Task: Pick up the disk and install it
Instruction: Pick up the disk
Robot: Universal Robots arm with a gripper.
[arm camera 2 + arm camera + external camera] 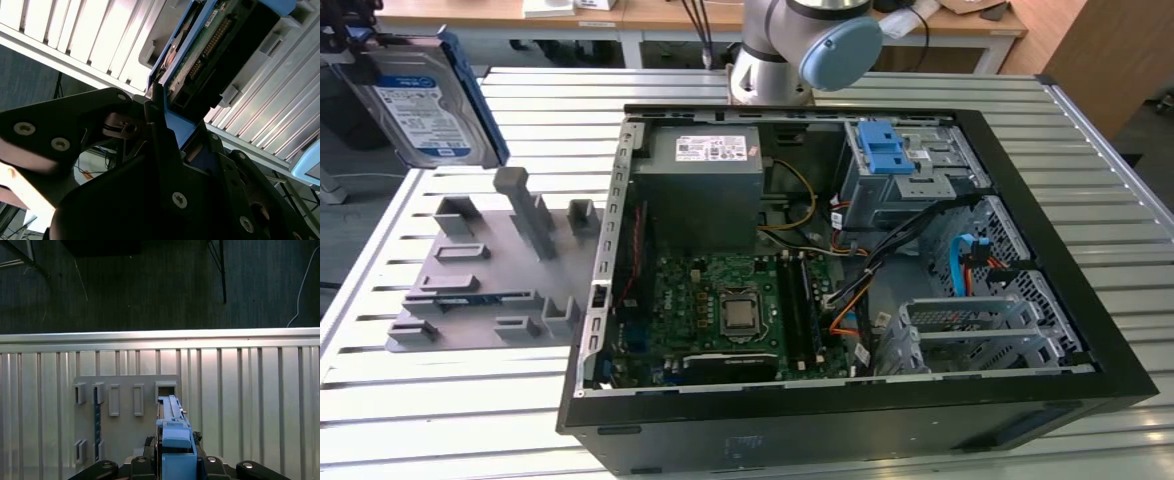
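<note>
The disk (424, 102), silver-grey with a blue-and-white label and a blue bracket, hangs tilted in the air at the exterior view's far left, above the table edge and the grey holder (480, 272). My gripper (350, 42) is shut on its upper end. In the first wrist view the disk's blue bracket (173, 436) stands edge-on between the black fingers (141, 463), over the slotted holder (125, 410). In the second wrist view the disk's underside and connector (210, 50) stick out past the gripper (167, 127).
The open computer case (1107, 330) lies on the slatted metal table (454, 410). Inside are a grey power supply box (700, 180), the motherboard (727, 310), loose cables and a metal cage with a blue latch (897, 160). The arm's base (787, 50) stands behind the case.
</note>
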